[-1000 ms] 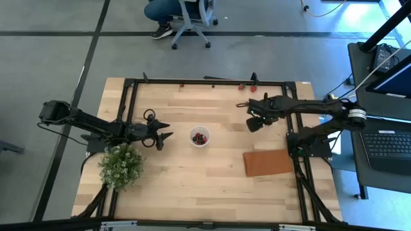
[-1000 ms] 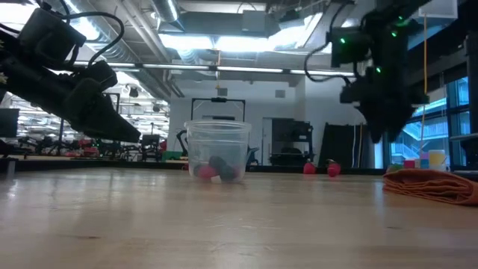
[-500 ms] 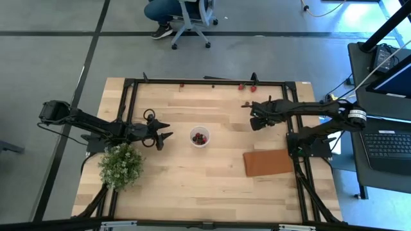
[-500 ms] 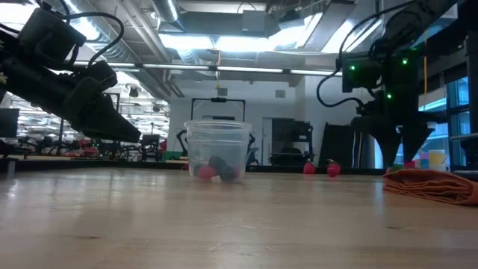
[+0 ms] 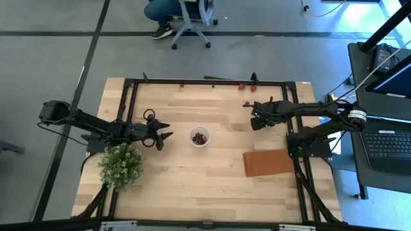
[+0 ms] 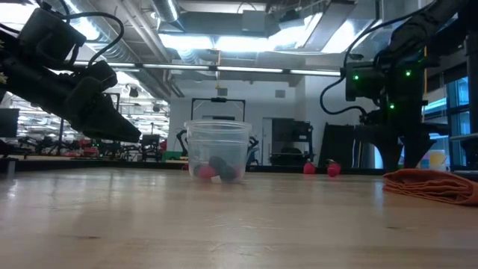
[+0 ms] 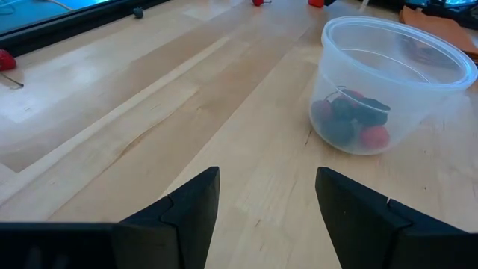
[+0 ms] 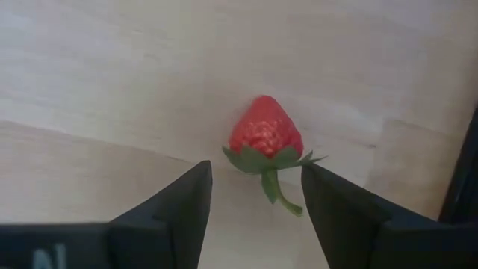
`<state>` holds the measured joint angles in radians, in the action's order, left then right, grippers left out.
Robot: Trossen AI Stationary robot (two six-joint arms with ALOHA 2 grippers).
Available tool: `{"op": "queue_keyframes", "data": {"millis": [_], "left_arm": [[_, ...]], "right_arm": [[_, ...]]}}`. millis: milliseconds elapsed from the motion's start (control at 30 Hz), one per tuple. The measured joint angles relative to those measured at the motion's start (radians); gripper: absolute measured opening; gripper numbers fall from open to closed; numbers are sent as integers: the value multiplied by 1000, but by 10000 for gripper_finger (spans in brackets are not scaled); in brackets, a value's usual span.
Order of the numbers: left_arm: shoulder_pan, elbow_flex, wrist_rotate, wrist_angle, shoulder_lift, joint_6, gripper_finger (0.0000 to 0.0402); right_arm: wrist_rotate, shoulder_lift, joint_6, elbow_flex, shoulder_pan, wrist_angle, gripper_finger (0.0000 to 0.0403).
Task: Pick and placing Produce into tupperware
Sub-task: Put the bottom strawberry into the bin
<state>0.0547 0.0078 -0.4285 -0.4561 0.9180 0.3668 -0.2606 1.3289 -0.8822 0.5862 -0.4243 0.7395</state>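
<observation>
Near the table's (image 5: 218, 179) far right corner, the right gripper (image 8: 254, 196) points down at a strawberry (image 8: 265, 137) lying on the wood just ahead of its spread, empty fingers, lined up with the gap between them but untouched. The strawberry is bright red and seed-dimpled, with a green leafy cap and short stem facing the gripper. The left gripper (image 5: 165, 136), fingers also spread and empty, waits just left of the translucent round tupperware (image 5: 200, 136) at the table's middle, which holds red and dark berries (image 7: 349, 122).
</observation>
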Motion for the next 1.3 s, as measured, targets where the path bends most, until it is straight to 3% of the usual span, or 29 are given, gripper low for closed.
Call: {"op": "queue_keyframes", "data": {"millis": [200, 667, 1300], "left_arm": [[0, 0, 0, 0, 0, 0, 215], [0, 0, 0, 0, 0, -1, 215], [0, 0, 0, 1, 0, 0, 215]], "right_arm": [[7, 0, 8, 0, -13, -3, 163], [9, 0, 79, 0, -19, -4, 12], [10, 0, 123, 0, -15, -18, 6]]}}
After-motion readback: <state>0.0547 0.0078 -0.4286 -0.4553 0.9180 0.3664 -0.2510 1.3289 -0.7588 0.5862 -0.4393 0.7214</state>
